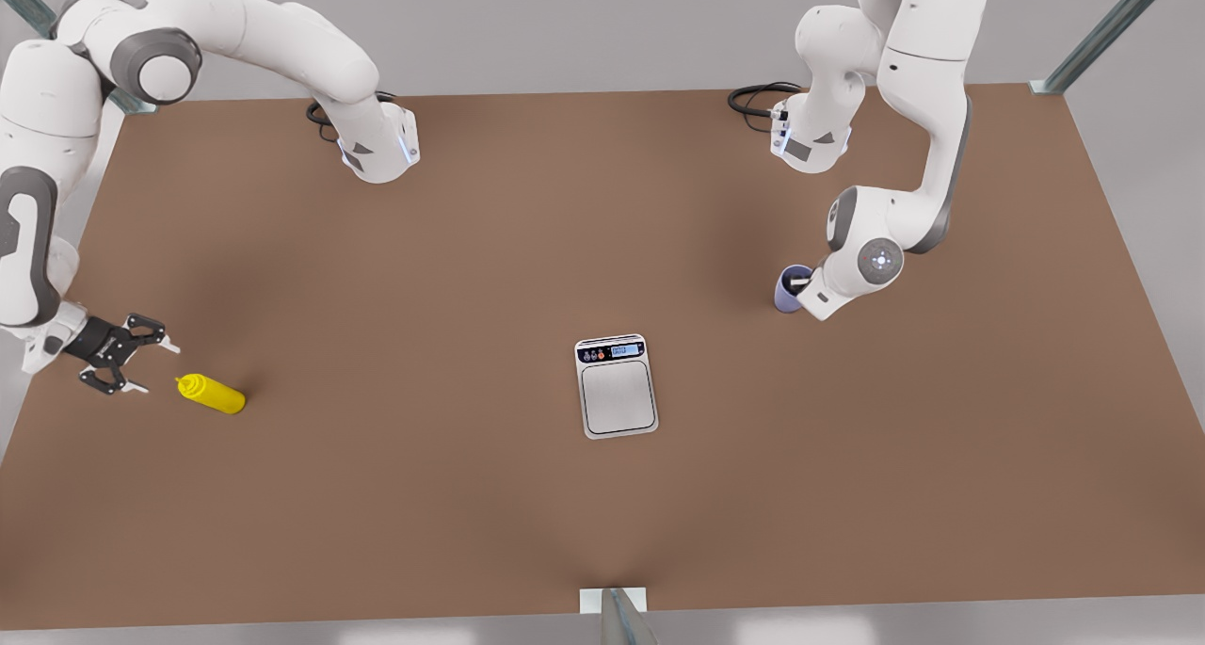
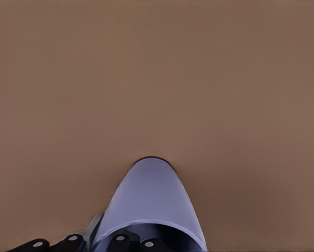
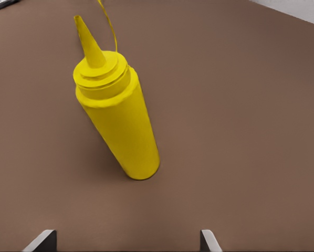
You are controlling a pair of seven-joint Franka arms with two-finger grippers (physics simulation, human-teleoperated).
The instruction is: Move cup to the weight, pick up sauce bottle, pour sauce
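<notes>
Left end effector (image 1: 800,287) mostly hidden at cup (image 1: 789,285); grip unclear.

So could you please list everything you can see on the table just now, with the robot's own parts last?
sauce bottle: one, bright yellow, standing on the table near the front view's left edge, nozzle toward the right hand.
weight: one, white and silver with a grey plate, flat near the table's middle, nothing on it.
cup: one, lavender-blue, upright on the table at the front view's right, away from the weight.
table: one, brown.
cables: two dark coils, beside the arm bases at the far edge.
right hand: one, black, fingers open, just short of the sauce bottle.
left hand: one, at the cup's rim.
</notes>
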